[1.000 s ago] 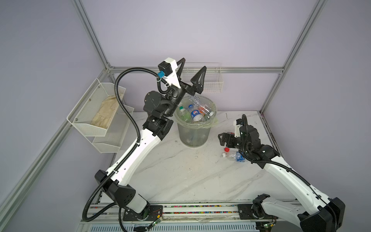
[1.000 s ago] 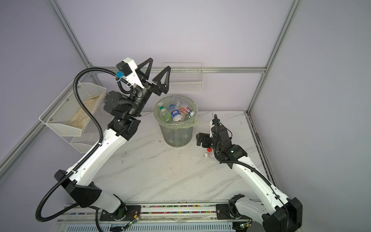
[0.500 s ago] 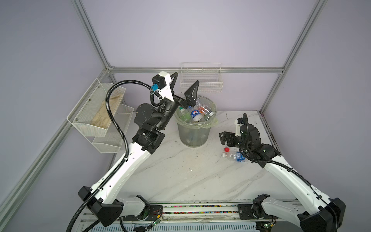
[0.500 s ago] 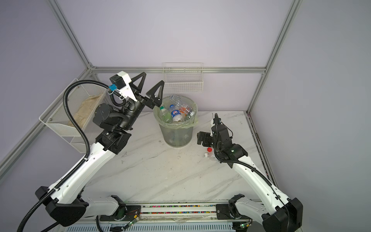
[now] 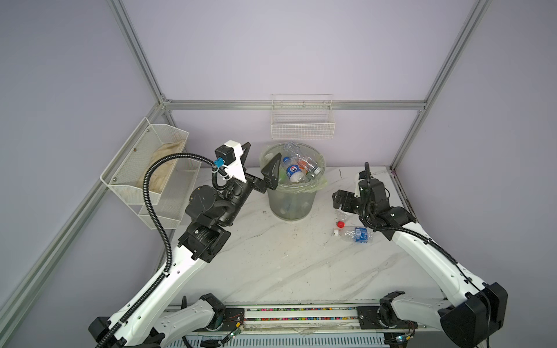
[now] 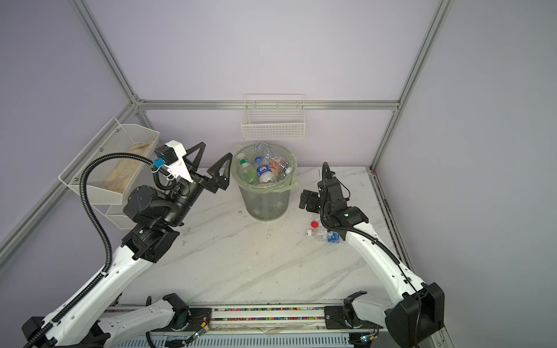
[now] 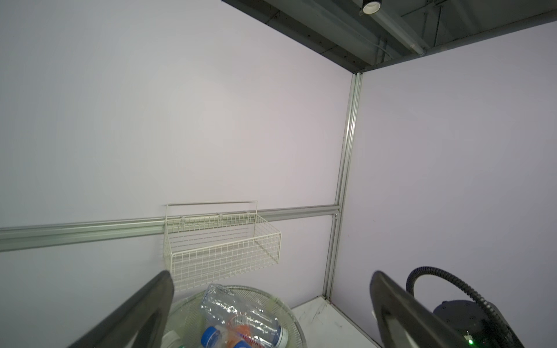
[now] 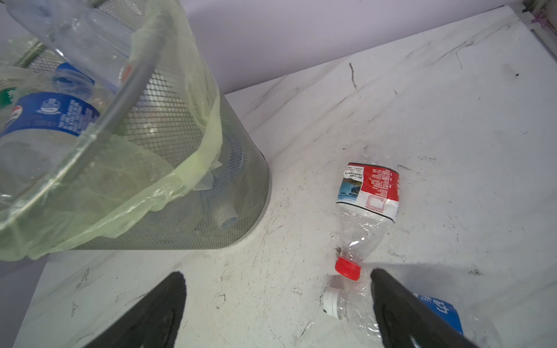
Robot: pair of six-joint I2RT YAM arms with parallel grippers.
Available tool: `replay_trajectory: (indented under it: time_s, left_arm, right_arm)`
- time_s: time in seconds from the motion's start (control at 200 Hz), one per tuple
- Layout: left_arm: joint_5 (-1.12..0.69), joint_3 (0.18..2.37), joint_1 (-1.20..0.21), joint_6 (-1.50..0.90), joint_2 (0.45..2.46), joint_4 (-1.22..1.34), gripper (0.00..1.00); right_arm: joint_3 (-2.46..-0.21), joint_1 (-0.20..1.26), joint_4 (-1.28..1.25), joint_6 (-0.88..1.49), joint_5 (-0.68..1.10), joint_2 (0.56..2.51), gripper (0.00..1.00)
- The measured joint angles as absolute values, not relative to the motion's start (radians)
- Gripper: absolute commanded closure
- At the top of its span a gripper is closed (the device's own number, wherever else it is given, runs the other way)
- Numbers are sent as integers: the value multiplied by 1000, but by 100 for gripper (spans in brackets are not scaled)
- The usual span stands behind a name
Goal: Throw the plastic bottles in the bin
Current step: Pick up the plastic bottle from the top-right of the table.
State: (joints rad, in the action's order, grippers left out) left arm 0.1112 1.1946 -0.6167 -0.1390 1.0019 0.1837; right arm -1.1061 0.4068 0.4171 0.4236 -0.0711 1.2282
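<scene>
The bin stands at the back of the marble table, lined with a pale green bag and heaped with several plastic bottles. My left gripper hangs open and empty just left of the bin's rim. Two crushed bottles lie on the table right of the bin: a red-capped one and a white-capped one with a blue label. My right gripper is open and empty above the table, beside both caps.
A white wire basket hangs on the back wall right above the bin. A white mesh two-tier shelf is fixed to the left wall beside my left arm. Aluminium frame posts line the table's right edge.
My left arm has drawn back from above the bin and dropped lower to its left, still open. The right arm has hardly moved.
</scene>
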Motion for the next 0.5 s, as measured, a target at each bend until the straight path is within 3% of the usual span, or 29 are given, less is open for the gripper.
replay_trajectory:
  time_s: [0.5]
  left_arm:
    - [231, 975, -618, -190, 778, 0, 0]
  right_arm:
    - [-1165, 270, 430, 440, -46, 1392, 3]
